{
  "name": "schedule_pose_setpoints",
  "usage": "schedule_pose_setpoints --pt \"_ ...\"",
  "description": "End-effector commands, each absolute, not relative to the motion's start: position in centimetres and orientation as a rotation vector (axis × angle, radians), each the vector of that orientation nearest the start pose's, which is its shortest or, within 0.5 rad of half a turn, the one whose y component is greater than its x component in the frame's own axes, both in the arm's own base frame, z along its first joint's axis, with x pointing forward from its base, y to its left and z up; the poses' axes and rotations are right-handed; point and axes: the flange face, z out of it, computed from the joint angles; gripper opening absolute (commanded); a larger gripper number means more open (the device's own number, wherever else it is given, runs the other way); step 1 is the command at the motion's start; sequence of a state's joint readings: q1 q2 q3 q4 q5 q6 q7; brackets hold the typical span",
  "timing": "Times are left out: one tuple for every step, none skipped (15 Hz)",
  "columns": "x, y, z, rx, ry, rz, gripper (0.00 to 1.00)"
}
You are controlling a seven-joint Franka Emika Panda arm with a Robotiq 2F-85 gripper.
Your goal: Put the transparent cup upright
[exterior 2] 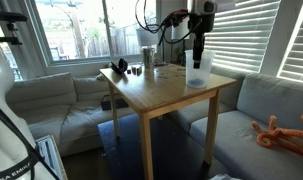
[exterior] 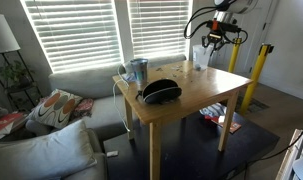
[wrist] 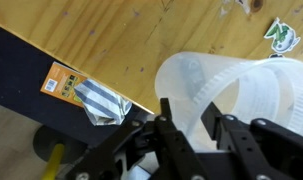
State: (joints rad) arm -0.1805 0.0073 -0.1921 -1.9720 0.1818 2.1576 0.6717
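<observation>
The transparent cup (exterior: 201, 58) is a whitish see-through tumbler at a far corner of the wooden table (exterior: 191, 95). In an exterior view it appears upright, its base at or just above the tabletop (exterior 2: 199, 75). My gripper (exterior: 213, 38) comes down from above and is partly open at the cup's wall near the rim (exterior 2: 198, 52). In the wrist view the two black fingers (wrist: 191, 112) straddle the ribbed clear wall, one inside and one outside, and the cup (wrist: 241, 85) fills the right of the picture.
An opaque blue-grey cup (exterior: 139, 70) and a wide black oval object (exterior: 161, 91) stand at the table's other end. A grey sofa (exterior: 81, 85) lies beside it. A yellow post (exterior: 256, 75) stands near the gripper. Packets lie on the floor (wrist: 86, 92) below the table edge.
</observation>
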Motion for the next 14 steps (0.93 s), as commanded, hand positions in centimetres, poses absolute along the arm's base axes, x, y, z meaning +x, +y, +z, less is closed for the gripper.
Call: schedule_pose_setpoints --pt "53.3 -18.7 51.9 -2.589 1.533 -0.371 0.7" --pt "52.7 -18.2 53.2 -2.629 1.514 -0.42 0.77" --pt "52.0 -17.6 54.4 -2.668 1.479 -0.462 0.84" --pt "51.4 -17.0 55.7 -2.712 1.443 -0.503 0.91" --pt "50.8 -15.9 57.1 -2.776 1.364 -0.58 0.98" --pt "50.0 -14.5 58.7 -2.827 1.302 -0.625 1.0" --pt "49.4 -13.0 60.0 -2.864 1.226 -0.666 1.0" --pt "48.8 -11.6 61.2 -2.894 1.153 -0.708 1.0" --pt "48.3 -9.9 62.5 -2.915 1.066 -0.74 1.0" --pt "48.0 -8.0 63.7 -2.933 0.974 -0.762 1.0" --pt "47.8 -5.9 64.7 -2.945 0.881 -0.775 1.0" --pt "47.6 -3.9 65.2 -2.957 0.786 -0.793 1.0" --pt "47.5 -2.0 65.4 -2.957 0.692 -0.811 1.0" --pt "47.4 -0.4 65.8 -2.956 0.604 -0.831 1.0"
